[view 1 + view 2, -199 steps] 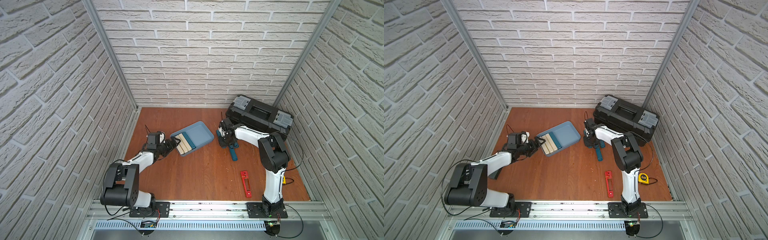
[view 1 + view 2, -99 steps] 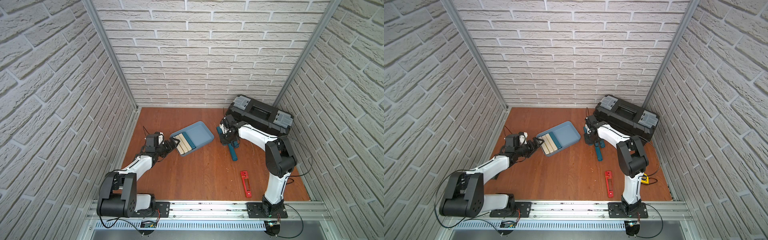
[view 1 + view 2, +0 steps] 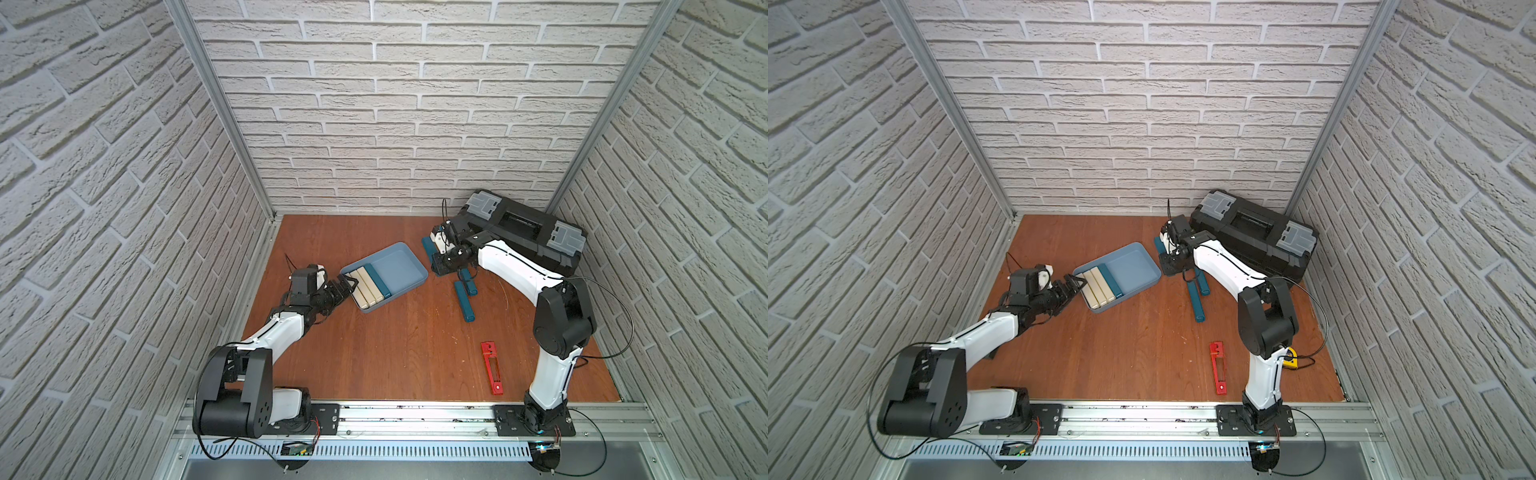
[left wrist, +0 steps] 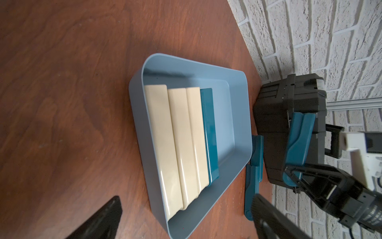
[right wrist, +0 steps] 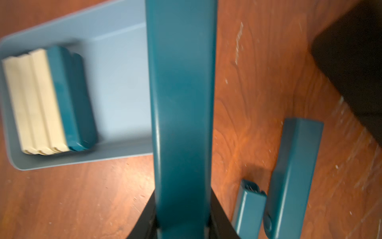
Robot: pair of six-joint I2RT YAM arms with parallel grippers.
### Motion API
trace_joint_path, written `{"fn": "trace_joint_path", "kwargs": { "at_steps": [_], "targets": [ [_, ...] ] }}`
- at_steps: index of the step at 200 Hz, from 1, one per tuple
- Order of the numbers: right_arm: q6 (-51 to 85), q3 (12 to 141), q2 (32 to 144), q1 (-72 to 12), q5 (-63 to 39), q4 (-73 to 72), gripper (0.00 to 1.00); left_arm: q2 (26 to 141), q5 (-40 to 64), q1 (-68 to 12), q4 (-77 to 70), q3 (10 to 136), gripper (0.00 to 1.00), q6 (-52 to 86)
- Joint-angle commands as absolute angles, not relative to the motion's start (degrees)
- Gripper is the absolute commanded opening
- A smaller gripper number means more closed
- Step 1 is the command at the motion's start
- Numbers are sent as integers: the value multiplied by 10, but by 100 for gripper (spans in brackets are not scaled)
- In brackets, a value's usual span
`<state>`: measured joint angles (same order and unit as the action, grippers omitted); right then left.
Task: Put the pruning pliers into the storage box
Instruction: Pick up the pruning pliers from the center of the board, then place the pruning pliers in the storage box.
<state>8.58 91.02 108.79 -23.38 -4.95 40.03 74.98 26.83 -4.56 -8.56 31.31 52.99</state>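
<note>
A red tool lies flat near the table's front right, untouched by either gripper. At the middle left sits the light blue storage box (image 3: 409,270) (image 3: 1142,270) (image 4: 237,107) (image 5: 119,82), holding three cream bars (image 3: 365,286) and a teal bar (image 3: 378,280). My left gripper (image 3: 347,286) (image 3: 1075,284) (image 4: 186,197) is open at the box's near-left corner, nothing between its fingers. My right gripper (image 3: 441,261) (image 3: 1169,264) (image 5: 183,225) is shut on another teal bar (image 5: 182,103) (image 4: 299,140), held above the table just right of the box.
A black toolbox (image 3: 523,232) (image 3: 1254,237) with grey latches stands at the back right, close behind the right arm. Two loose teal bars (image 3: 465,301) (image 3: 1196,301) (image 5: 293,175) lie under the right wrist. A yellow tape measure (image 3: 1289,357) sits behind the right arm's base.
The right gripper has shifted slightly towards the back left with the teal bar, and its elbow has swung out to the right. The left gripper stays at the box corner.
</note>
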Motion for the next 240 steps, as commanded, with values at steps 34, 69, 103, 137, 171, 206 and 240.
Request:
{"fn": "trace_joint_path", "kwargs": {
  "at_steps": [34,69,103,137,171,206,240],
  "targets": [
    [71,977,1129,-262,-86,401,22,755,245,-51,-110,315,98,539],
    [69,1004,1171,-279,-104,399,22,758,236,-57,-116,314,98,541],
    [62,1033,1195,-293,-113,401,23,774,240,-59,-130,321,98,549],
    [63,1060,1219,-300,-122,404,23,778,241,-62,-121,334,98,546],
    [60,1095,1250,-308,-132,417,23,782,241,-62,-122,333,98,547],
    [62,1116,1274,-317,-135,418,23,775,241,-62,-123,325,98,547],
    [64,1118,1287,-324,-140,416,22,780,243,-62,-126,326,98,545]
  ]
}}
